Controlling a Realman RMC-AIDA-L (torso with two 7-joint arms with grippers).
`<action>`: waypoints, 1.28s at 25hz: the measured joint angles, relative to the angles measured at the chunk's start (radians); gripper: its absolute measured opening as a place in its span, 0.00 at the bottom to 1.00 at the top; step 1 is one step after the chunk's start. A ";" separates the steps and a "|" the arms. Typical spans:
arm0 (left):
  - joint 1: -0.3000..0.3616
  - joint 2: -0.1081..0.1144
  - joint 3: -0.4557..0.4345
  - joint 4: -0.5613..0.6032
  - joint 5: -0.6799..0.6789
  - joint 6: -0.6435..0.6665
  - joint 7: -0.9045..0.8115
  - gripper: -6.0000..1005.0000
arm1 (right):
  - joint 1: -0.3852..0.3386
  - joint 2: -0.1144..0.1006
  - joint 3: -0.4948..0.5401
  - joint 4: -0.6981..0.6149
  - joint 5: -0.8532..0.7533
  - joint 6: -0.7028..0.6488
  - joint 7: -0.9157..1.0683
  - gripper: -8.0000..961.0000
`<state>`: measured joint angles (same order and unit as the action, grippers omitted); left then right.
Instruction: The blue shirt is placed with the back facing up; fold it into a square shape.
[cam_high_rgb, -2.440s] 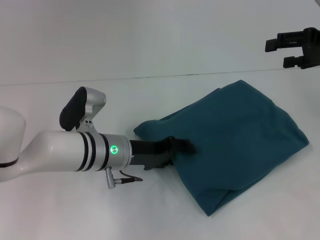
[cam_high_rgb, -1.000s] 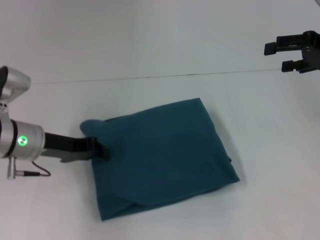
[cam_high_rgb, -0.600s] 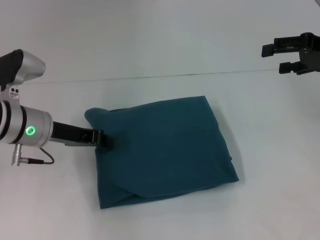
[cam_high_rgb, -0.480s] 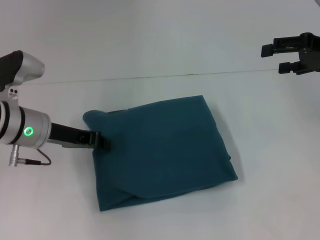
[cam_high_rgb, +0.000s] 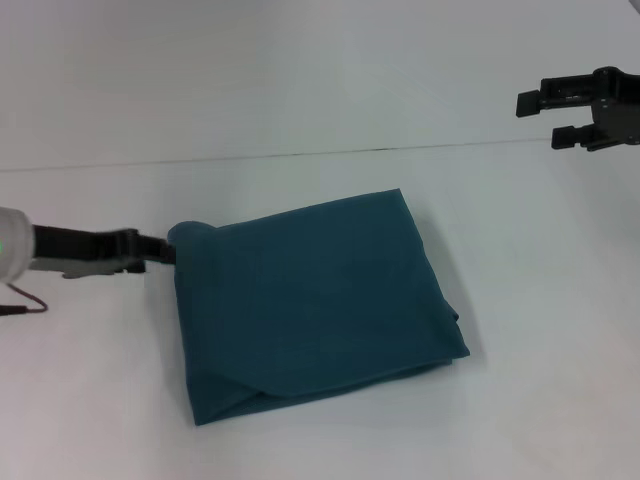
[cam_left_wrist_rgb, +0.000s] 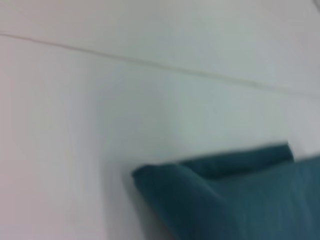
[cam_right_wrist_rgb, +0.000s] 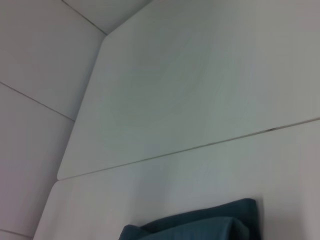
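The blue shirt (cam_high_rgb: 310, 300) lies folded into a rough square in the middle of the white table, plain side up, with a folded flap along its near edge. Its far left corner bulges up a little. My left gripper (cam_high_rgb: 155, 250) sits low over the table at the left, its tip right at that raised corner; whether it touches the cloth is unclear. The left wrist view shows the same corner of the shirt (cam_left_wrist_rgb: 225, 195) a short way off. My right gripper (cam_high_rgb: 538, 120) hangs open and empty high at the far right, well away from the shirt (cam_right_wrist_rgb: 200, 225).
The white table (cam_high_rgb: 520, 300) stretches around the shirt on all sides. A thin dark seam (cam_high_rgb: 300, 155) crosses it behind the shirt. Nothing else stands on it.
The left arm dragged the shirt from the right to the middle, then drew back to the left, from the shirt's left edge to its far left corner. The right gripper barely moved.
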<state>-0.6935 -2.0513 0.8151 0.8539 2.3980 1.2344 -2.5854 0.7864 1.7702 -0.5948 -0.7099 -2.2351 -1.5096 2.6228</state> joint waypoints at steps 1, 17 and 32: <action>0.015 -0.007 -0.035 0.022 -0.013 0.018 -0.014 0.36 | 0.000 0.000 -0.003 0.000 0.000 -0.002 0.000 0.97; 0.081 -0.013 -0.225 -0.142 -0.441 0.263 -0.018 0.68 | 0.008 0.038 -0.062 0.040 -0.002 -0.061 -0.053 0.97; 0.186 -0.008 -0.280 -0.074 -0.415 0.548 0.382 0.70 | 0.034 0.180 -0.098 0.076 -0.001 -0.118 -0.396 0.97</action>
<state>-0.5078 -2.0594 0.5347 0.7796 1.9827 1.7827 -2.2030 0.8203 1.9501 -0.6923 -0.6342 -2.2364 -1.6271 2.2271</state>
